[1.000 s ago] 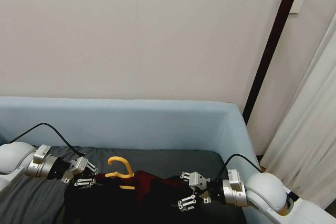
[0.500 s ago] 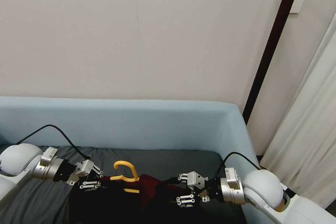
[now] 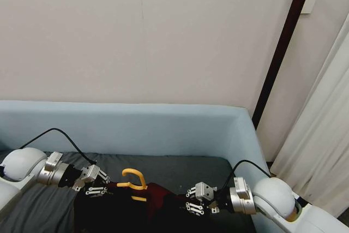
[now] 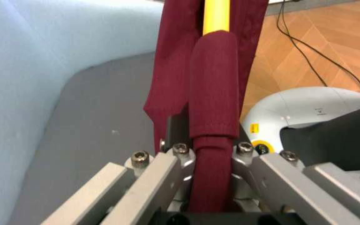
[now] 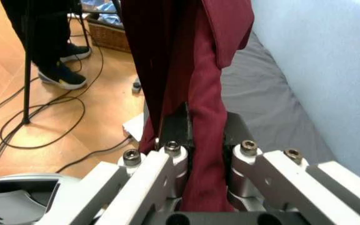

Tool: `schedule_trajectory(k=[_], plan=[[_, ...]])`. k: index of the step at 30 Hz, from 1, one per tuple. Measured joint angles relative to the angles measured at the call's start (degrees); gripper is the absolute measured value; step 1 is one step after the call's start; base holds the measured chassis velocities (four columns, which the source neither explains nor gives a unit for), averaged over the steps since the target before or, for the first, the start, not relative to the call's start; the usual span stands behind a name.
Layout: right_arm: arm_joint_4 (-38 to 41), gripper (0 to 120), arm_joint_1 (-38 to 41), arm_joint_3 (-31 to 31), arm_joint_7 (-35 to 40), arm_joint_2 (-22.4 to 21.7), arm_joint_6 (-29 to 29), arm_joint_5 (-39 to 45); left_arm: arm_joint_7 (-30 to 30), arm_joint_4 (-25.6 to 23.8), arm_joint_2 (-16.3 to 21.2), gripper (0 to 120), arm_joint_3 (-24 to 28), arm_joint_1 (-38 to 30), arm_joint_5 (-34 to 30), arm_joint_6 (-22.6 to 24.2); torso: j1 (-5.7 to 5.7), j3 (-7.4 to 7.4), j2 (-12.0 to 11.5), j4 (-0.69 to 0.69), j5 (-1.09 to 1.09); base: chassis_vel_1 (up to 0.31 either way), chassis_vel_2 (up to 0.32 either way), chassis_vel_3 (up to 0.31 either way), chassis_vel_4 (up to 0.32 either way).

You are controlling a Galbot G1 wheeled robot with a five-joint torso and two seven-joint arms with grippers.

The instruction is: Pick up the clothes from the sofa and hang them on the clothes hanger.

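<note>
Soft, even room light, pale wall [image 3: 136,36] bright, sofa seat [image 3: 180,165] dimmer.

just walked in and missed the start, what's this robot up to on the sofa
Both claws are shut on a dark red garment that is on a yellow hanger: the left claw grips one end, the right claw the other. It is held low by the grey seat of the blue sofa, not yet hung anywhere.
</note>
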Motion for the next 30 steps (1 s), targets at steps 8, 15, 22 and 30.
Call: schedule_trajectory(k=[8,15,22,30], plan=[[0.40,4,-1.28,1.65,0.92,-0.52,0.05,0.62,-0.81,1.52,0.62,27,-1.36,0.04,-2.81,-1.94,0.00,0.00,0.00,0.00,0.00,0.000,0.000,0.000,0.000],[0.76,4,-2.23,2.93,1.76,-1.16,0.19,2.48,-2.83,3.20,1.40,49,-3.00,0.48,-5.47,-3.87,0.00,0.00,0.00,0.00,-0.01,0.000,0.000,0.000,0.000],[0.40,4,-1.57,3.75,5.81,-1.73,-0.79,6.55,-12.64,1.70,2.69,77,-4.81,1.97,-16.39,-7.03,0.00,0.00,0.00,0.01,0.00,0.000,0.000,0.000,0.000],[0.60,4,1.96,4.64,12.28,-4.52,-3.28,12.05,-31.15,-7.07,1.75,102,-6.70,8.93,-26.46,-11.33,0.00,0.00,0.00,0.00,0.00,0.000,0.000,0.000,0.000]])
